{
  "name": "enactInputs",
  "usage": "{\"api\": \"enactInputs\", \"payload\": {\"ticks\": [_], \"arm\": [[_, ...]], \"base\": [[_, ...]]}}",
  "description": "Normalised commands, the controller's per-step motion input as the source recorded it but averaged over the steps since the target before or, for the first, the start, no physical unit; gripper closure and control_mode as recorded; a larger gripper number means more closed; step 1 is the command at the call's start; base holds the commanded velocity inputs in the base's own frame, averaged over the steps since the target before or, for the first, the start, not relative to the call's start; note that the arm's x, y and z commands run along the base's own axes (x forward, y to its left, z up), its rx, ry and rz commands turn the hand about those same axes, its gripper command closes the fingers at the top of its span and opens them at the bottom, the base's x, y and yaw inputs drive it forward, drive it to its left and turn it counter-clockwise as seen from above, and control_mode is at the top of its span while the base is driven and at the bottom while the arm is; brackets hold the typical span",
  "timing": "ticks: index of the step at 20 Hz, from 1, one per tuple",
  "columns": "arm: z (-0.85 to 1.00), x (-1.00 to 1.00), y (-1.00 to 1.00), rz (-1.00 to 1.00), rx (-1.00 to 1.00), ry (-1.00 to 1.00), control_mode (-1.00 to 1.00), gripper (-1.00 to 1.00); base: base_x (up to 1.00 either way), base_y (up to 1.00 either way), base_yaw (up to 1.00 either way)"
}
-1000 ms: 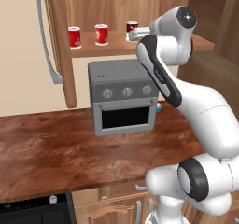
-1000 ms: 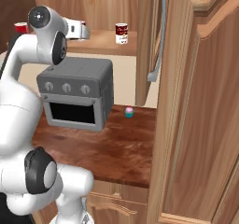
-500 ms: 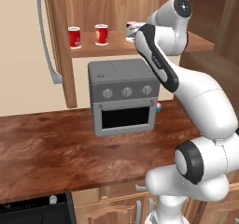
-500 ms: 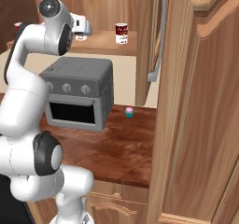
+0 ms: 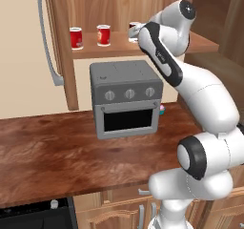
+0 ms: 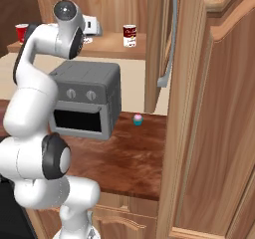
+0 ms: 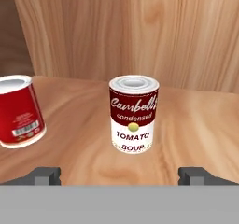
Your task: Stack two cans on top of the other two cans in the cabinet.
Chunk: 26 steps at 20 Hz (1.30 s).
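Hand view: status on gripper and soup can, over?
Gripper open, holding nothing. Tomato soup can upright on the cabinet shelf, centred ahead of the fingertips. Red can stands apart, beside it.

Wood counter (image 5: 57, 147), grey toaster oven (image 5: 126, 97)

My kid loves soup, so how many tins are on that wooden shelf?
4: a plain red tin at the wooden shelf's left end, a red pale-labelled tin beside it, two red-and-white soup tins further right. The white arm may hide more.
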Motion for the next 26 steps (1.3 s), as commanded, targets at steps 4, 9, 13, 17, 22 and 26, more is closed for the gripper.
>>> {"api": "enactInputs", "payload": {"ticks": [4, 9, 13, 17, 22, 26], "arm": [[-0.03, 0.32, 0.02, 0.02, 0.0, 0.0, -1.0, -1.0], [0.0, 0.32, 0.05, 0.01, 0.0, 0.03, -1.0, -1.0], [-0.01, 0.26, 0.06, 0.0, 0.0, 0.01, -1.0, -1.0], [-0.04, 0.28, 0.06, 0.02, 0.0, 0.0, -1.0, -1.0], [-0.04, 0.26, 0.04, 0.02, 0.0, 0.0, -1.0, -1.0], [-0.04, 0.2, 0.02, 0.02, 0.0, 0.0, -1.0, -1.0]], "base": [[0.0, 0.0, 0.0], [0.0, 0.0, 0.0], [0.0, 0.0, 0.0], [0.0, 0.0, 0.0], [0.0, 0.0, 0.0], [0.0, 0.0, 0.0]]}}
